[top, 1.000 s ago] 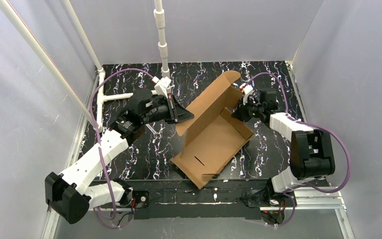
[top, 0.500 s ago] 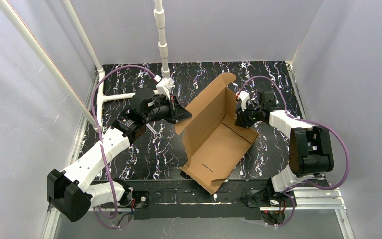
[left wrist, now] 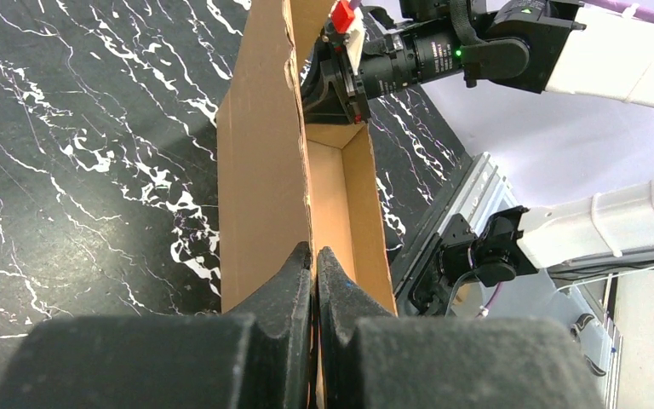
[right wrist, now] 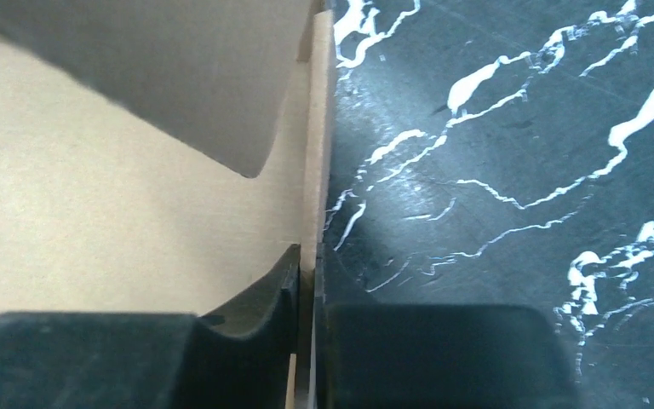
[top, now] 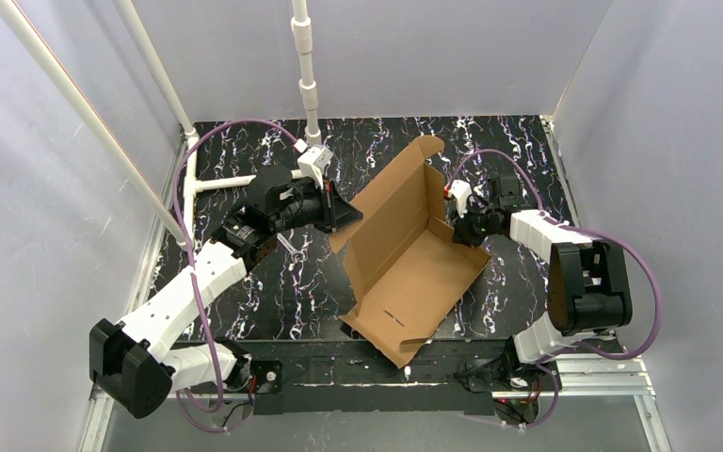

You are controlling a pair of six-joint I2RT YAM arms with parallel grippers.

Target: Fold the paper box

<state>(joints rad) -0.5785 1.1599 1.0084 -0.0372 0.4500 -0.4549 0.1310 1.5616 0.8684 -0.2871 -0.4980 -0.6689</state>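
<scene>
The left gripper [top: 347, 215] was clamped on the tall left flap of the paper box [top: 412, 268]. The brown cardboard box, shallow and open, was laid on the black marbled table [top: 273, 282], its long side running near-left to far-right. Its right wall was pinched by the right gripper [top: 461, 226].

From the right wrist, the paper box [right wrist: 119, 187] runs off the left and top edges, close and blurred (its flaps merge); the right gripper [right wrist: 306, 258] is cut off below.
</scene>
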